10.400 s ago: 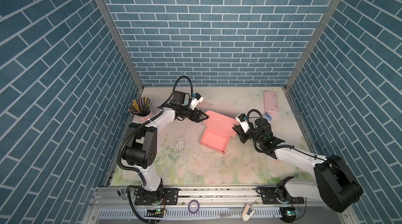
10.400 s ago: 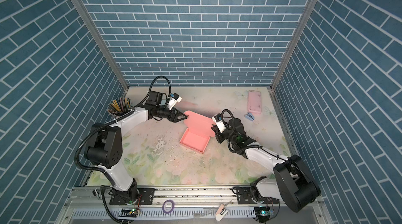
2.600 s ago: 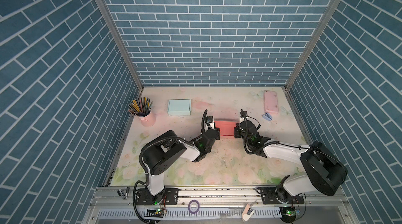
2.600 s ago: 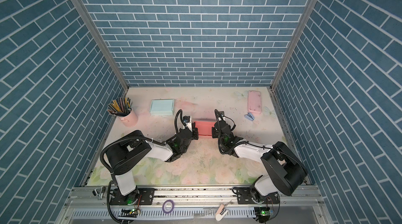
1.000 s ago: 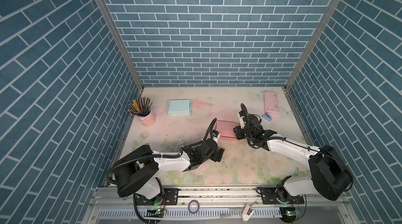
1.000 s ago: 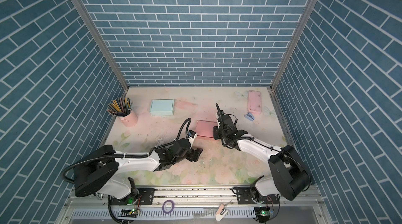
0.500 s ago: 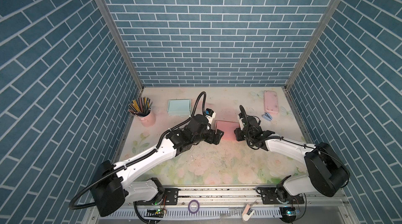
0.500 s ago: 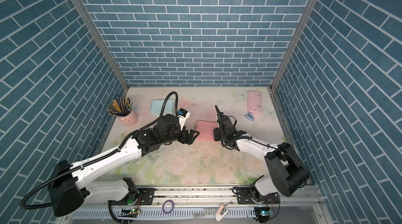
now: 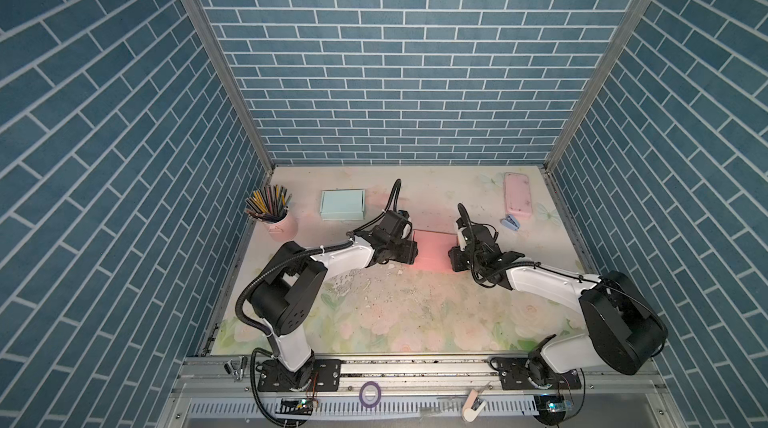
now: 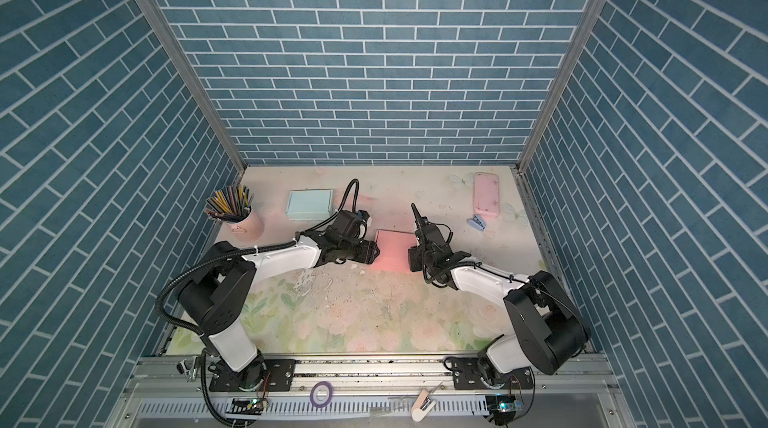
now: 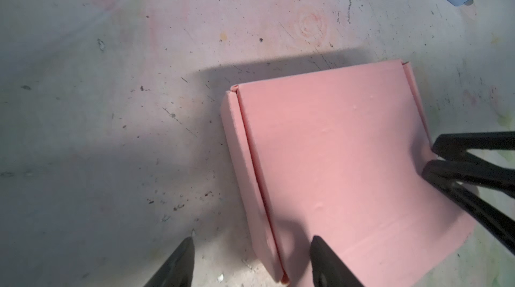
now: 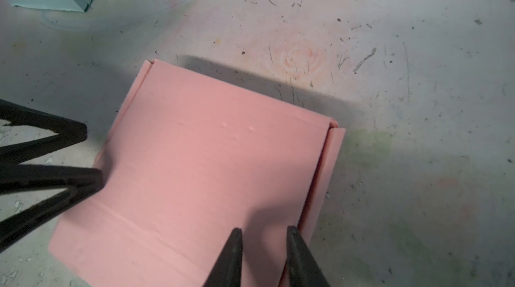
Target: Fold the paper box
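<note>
In both top views, a closed pink paper box (image 9: pixel 432 249) is lying on the bench (image 9: pixel 415 322) between the left tool (image 9: pixel 412 252) and right tool (image 9: pixel 454 257). The left wrist view is showing the left tool released, fingers (image 11: pixel 179 266) straddling a box edge. The right wrist view is showing the right tool's fingers (image 12: pixel 230 260) narrowly apart; grip cannot be told.

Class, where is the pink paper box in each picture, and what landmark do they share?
In a top view: pink box near centre.
In a top view: near centre again.
Left wrist view: large, near centre.
Right wrist view: large, near centre.
Landmark: left gripper at its edge.
</note>
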